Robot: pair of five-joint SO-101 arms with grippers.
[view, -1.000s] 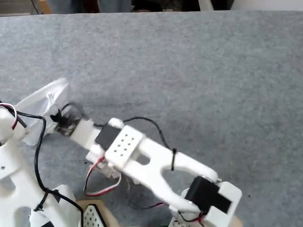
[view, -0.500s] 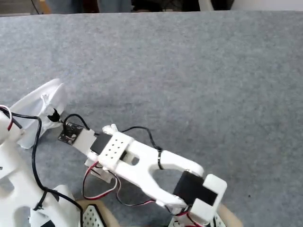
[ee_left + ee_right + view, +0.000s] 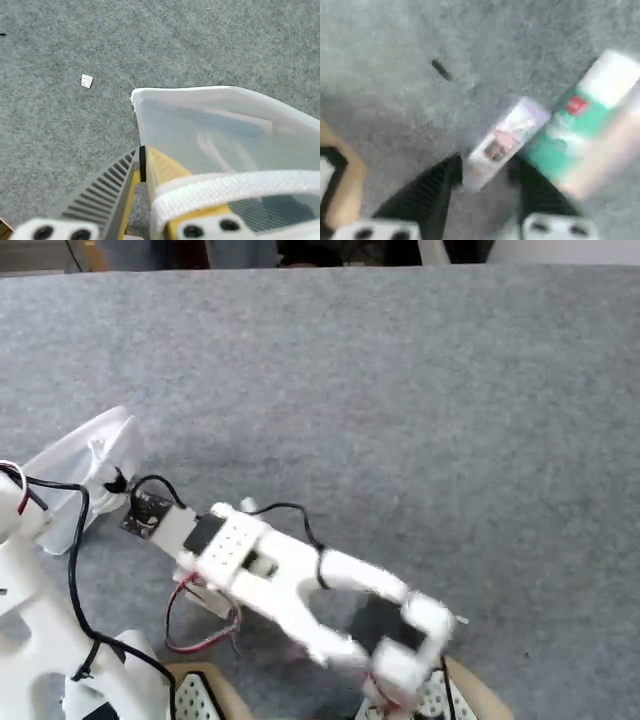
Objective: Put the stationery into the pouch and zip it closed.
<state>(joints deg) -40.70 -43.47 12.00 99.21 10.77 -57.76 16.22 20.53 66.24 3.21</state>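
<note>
1. The left gripper (image 3: 143, 162) is clamped on the edge of the pouch (image 3: 210, 130), its grey finger pressed against the yellow one with the fabric between them.
2. The right gripper (image 3: 487, 164) has its fingers apart, with a small pale packet (image 3: 502, 137) between them (whether they touch it, I cannot tell).
3. A green-and-white packet (image 3: 570, 132) lies just beside the small one.
4. The pouch sits at the left side of the grey table (image 3: 420, 390).
</note>
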